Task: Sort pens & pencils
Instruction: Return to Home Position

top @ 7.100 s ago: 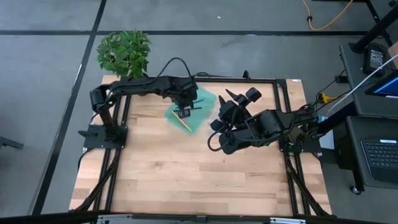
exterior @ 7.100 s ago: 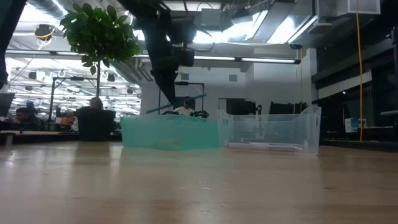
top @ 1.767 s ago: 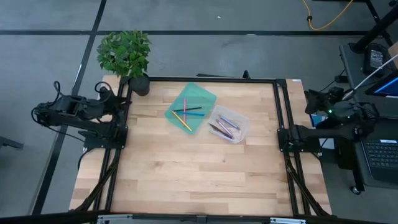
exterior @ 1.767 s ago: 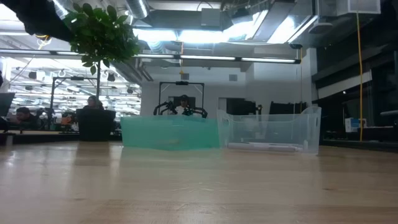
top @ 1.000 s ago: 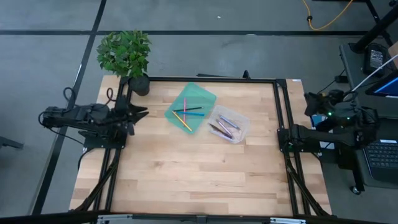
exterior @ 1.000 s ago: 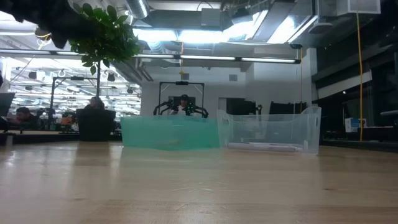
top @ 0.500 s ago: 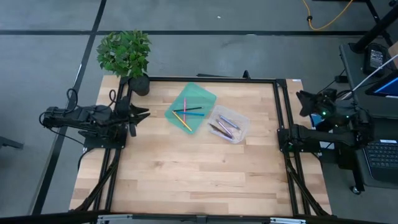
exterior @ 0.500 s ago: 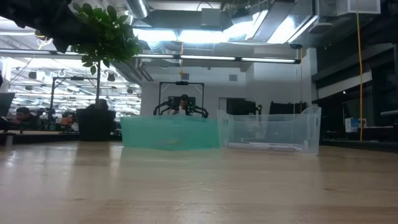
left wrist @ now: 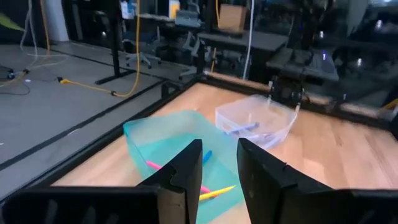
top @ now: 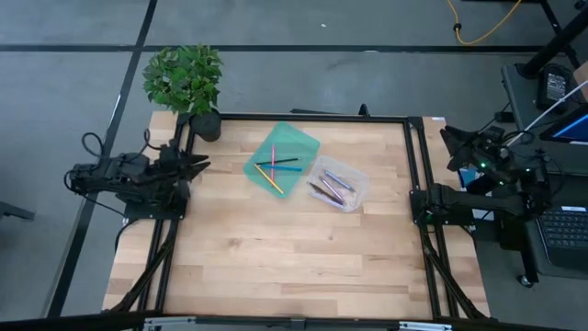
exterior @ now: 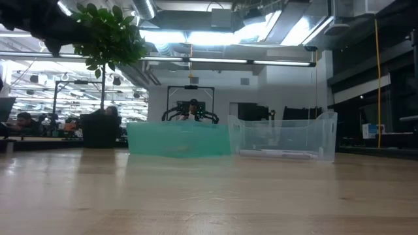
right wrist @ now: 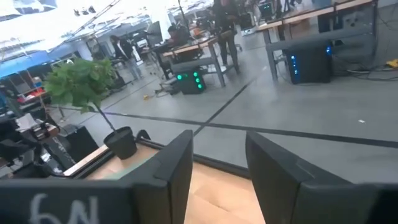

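From above, the teal bin (top: 296, 145) sits on the bench (top: 276, 257) with pink, blue and yellow sticks (top: 276, 169) lying inside. The clear bin (top: 356, 180) is just beside it and holds more sticks, lavender and brown among them. The left end effector (top: 197, 166) hangs well to the teal bin's left, at the bench edge. The right end effector (top: 449, 138) is far to the bin's right, past the bench.

At bench level, the teal bin and the clear bin stand side by side. The dark shape high above the teal bin's left is probably an arm.

The left wrist camera shows that end effector released and empty, facing the teal bin.

The right wrist camera shows the right end effector spread and empty too, with a plant (right wrist: 83, 87) beyond.
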Controlling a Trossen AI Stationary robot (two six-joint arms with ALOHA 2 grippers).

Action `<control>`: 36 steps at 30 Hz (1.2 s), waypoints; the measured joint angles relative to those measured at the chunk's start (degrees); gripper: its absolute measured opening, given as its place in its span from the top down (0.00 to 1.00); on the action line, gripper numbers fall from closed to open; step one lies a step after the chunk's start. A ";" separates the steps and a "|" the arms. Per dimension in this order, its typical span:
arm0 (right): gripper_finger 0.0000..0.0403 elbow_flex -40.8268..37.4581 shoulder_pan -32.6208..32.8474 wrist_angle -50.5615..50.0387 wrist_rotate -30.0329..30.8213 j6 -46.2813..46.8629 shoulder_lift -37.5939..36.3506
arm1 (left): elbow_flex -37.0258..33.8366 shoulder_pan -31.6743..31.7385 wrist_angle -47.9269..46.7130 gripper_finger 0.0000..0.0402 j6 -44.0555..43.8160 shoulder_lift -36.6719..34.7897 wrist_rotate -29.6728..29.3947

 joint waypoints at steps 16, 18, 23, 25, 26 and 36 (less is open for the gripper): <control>0.63 -2.00 -5.41 -1.36 -2.54 1.11 -0.02 | 0.92 0.00 -1.29 0.77 -1.46 -0.62 0.66; 0.63 -4.70 -5.94 3.06 -4.54 -0.19 -0.04 | 0.84 -0.02 -1.17 0.77 -1.57 -0.62 1.19; 0.63 -15.18 -6.21 22.48 -15.50 -7.74 -0.02 | 0.72 -0.02 -1.08 0.77 -1.58 -0.62 1.26; 0.63 -18.85 -6.21 28.22 -18.71 -9.21 -0.02 | 0.72 -0.02 -1.08 0.77 -1.57 -0.62 1.29; 0.63 -20.32 -6.21 29.36 -19.11 -9.03 -0.02 | 0.72 -0.02 -1.08 0.77 -1.56 -0.62 1.30; 0.63 -26.22 -6.21 35.65 -24.99 -3.15 -0.04 | 0.68 0.00 -0.95 0.77 -1.25 -0.62 2.58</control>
